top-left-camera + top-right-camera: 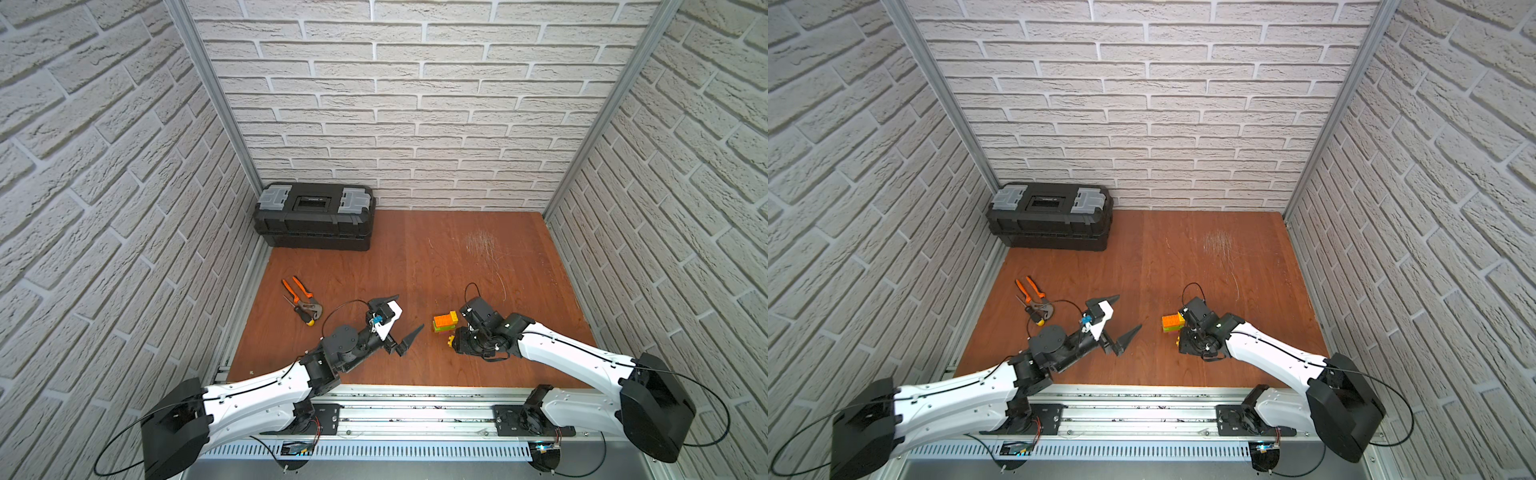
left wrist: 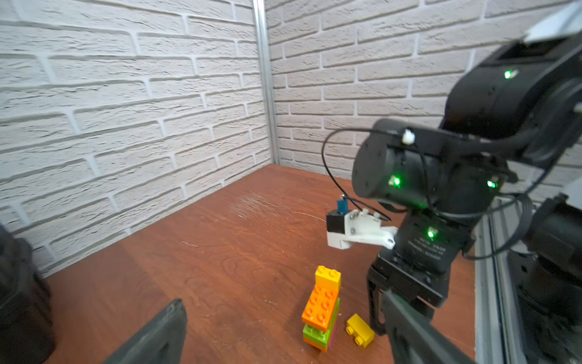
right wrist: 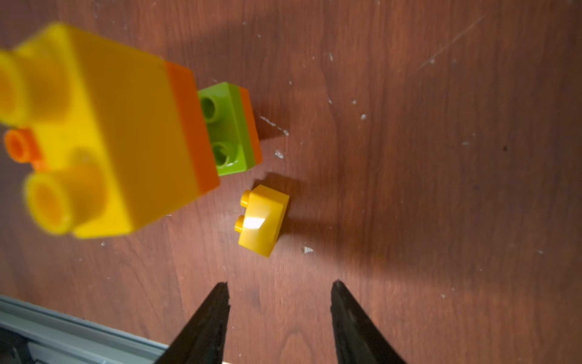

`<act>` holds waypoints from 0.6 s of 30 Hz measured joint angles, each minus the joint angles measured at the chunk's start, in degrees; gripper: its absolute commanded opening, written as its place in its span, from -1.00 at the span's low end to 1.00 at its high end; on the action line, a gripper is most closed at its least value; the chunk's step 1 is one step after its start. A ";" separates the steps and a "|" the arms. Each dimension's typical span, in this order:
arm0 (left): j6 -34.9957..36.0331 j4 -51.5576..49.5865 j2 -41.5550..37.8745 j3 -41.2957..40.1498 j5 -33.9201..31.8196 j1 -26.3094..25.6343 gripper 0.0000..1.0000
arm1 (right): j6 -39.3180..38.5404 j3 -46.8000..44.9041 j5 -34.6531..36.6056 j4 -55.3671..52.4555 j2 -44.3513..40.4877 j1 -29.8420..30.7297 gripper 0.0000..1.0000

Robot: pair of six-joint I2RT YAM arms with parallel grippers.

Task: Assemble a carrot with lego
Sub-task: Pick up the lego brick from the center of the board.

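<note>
The carrot (image 1: pixel 444 323) (image 1: pixel 1173 323) stands on the wooden table as a clump of orange and lime green bricks with a yellow brick on top (image 2: pixel 321 310) (image 3: pixel 126 132); a thin pink edge shows low on it. A loose yellow lego brick (image 1: pixel 450 340) (image 2: pixel 360 330) (image 3: pixel 261 220) lies on its side beside it. My right gripper (image 3: pixel 280 282) points down at the table, open and empty, its tips a little short of that yellow brick. My left gripper (image 1: pixel 409 311) (image 1: pixel 1130 311) (image 2: pixel 282 298) hangs wide open and empty, left of the carrot and apart from it.
A black toolbox (image 1: pixel 314 216) sits at the back left corner. Orange-handled pliers (image 1: pixel 301 293) and a screwdriver (image 1: pixel 303 316) lie behind the left arm. Brick-pattern walls close three sides, and a metal rail (image 1: pixel 415 411) runs along the front.
</note>
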 measured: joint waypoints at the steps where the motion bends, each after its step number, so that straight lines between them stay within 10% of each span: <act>1: -1.31 -1.77 -1.92 0.00 -1.22 0.13 0.96 | 0.07 0.02 0.37 0.33 0.83 0.46 0.12; 18: -16.57 -17.42 -11.89 -1.22 -7.80 2.64 0.96 | 1.73 2.56 5.40 3.10 6.91 2.58 0.08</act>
